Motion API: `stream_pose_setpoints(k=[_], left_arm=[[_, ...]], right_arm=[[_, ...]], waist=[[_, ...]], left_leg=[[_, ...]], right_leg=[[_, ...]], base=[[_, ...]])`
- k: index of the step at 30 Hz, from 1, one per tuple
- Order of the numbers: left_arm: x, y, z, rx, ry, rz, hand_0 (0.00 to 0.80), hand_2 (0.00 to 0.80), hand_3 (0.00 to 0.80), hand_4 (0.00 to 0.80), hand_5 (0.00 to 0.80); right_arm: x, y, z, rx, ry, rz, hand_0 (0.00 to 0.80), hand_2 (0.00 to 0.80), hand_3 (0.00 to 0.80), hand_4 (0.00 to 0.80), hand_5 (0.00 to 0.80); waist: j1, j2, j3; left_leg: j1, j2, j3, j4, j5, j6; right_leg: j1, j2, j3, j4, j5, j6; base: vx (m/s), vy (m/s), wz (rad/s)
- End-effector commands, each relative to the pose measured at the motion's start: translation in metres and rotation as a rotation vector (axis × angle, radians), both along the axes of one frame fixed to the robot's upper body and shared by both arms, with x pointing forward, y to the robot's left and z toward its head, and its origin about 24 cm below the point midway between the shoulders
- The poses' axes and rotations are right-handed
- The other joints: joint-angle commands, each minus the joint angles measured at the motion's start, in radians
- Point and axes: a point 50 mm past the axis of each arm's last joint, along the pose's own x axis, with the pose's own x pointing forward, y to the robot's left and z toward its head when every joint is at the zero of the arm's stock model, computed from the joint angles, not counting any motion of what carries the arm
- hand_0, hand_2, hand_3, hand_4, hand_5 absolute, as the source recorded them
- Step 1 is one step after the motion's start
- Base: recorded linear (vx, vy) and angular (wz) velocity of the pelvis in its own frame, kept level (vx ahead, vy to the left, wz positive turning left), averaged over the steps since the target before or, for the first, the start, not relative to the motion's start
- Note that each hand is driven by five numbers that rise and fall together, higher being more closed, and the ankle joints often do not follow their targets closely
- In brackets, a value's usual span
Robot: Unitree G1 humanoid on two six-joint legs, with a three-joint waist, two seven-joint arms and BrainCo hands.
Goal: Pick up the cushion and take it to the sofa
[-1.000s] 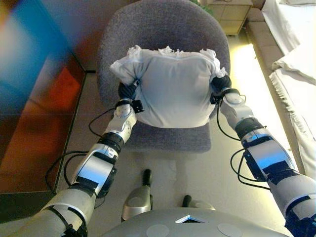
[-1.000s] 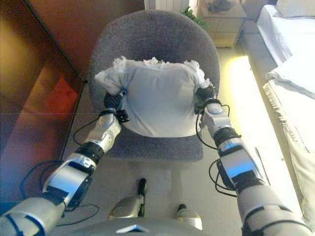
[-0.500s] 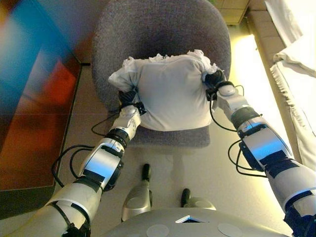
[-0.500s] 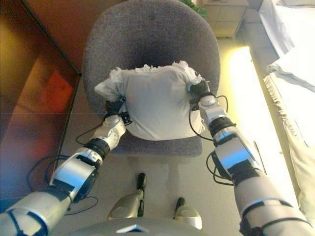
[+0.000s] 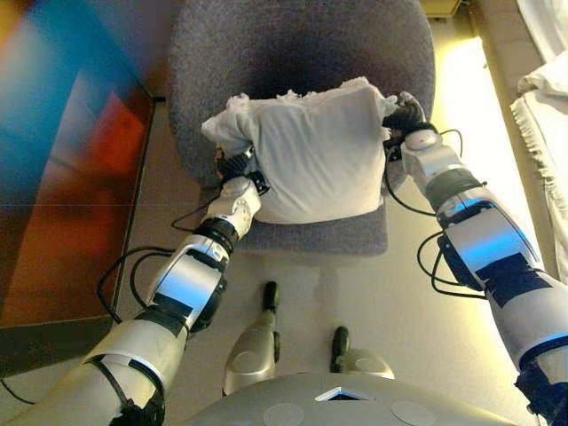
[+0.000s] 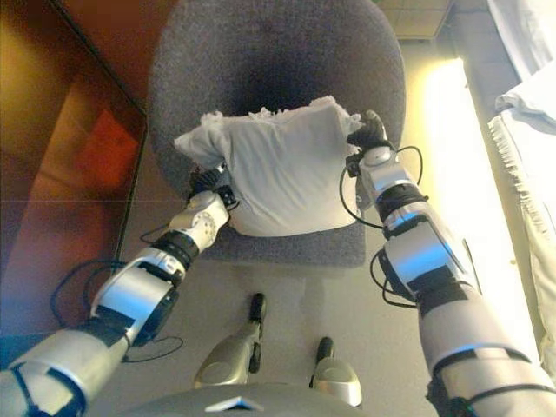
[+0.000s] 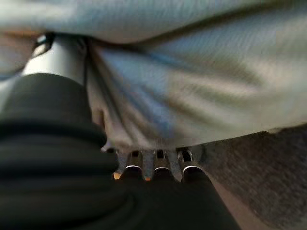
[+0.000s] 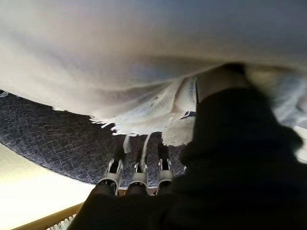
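A white cushion (image 5: 311, 151) with fringed edges rests between my two hands on the seat of a grey upholstered chair (image 5: 302, 44). My left hand (image 5: 235, 165) is opening at its left side. In the left wrist view its fingers (image 7: 144, 163) run under the cloth (image 7: 192, 72) and the thumb is on top. My right hand (image 5: 406, 115) is opening at the right upper corner. In the right wrist view its fingers (image 8: 138, 170) reach under the fringe (image 8: 144, 115), with the chair fabric (image 8: 48, 129) below. The cushion sits tilted, its right side higher.
A wooden cabinet front (image 5: 53, 177) stands close on the left. White bedding or upholstery (image 6: 530, 113) lies along the right edge, past a strip of pale floor (image 5: 470, 98). A light wooden unit (image 6: 421, 10) stands behind the chair.
The camera has shifted. Both hands are letting go of the cushion. My right hand has risen relative to the left, so the cushion now tilts up on its right side.
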Motion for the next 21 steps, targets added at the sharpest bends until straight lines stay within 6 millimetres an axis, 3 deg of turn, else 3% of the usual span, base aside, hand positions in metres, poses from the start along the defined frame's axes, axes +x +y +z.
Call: stream_pose_setpoints(k=[1,10,15,21], left_arm=[[0.033,-0.027,0.098,0.018,-0.301,-0.099,0.000,0.000,0.000,0.000,0.000],[0.032,0.013,0.119,0.119,-0.431,-0.084,0.000,0.000,0.000,0.000,0.000],[0.028,0.037,0.124,0.182,-0.481,-0.094,0.000,0.000,0.000,0.000,0.000],[0.009,0.102,0.091,0.240,-0.381,0.022,0.000,0.000,0.000,0.000,0.000]], right_arm=[[0.016,0.029,0.097,-0.099,-0.306,0.130,0.000,0.000,0.000,0.000,0.000],[0.007,-0.020,0.112,-0.088,-0.416,0.037,0.000,0.000,0.000,0.000,0.000],[-0.001,-0.036,0.118,-0.061,-0.467,0.033,0.000,0.000,0.000,0.000,0.000],[-0.019,-0.072,0.106,-0.080,-0.479,0.017,0.000,0.000,0.000,0.000,0.000]], waist=[[0.031,-0.028,0.070],[0.027,-0.029,0.096],[0.028,-0.031,0.099],[0.028,-0.031,0.083]], left_leg=[[0.135,0.025,0.042,0.013,-0.203,-0.067],[0.132,0.018,0.046,0.019,-0.208,-0.064],[0.134,0.015,0.049,0.021,-0.215,-0.062],[0.161,0.011,0.055,0.030,-0.230,-0.059]], right_leg=[[-0.136,-0.124,0.043,-0.013,0.105,0.064],[-0.146,-0.128,0.032,-0.002,0.106,0.069],[-0.149,-0.128,0.026,0.002,0.104,0.070],[-0.128,-0.130,0.011,0.012,0.094,0.068]], base=[[0.000,0.000,0.00],[0.000,0.000,0.00],[-0.001,-0.006,0.00],[0.050,-0.004,0.01]])
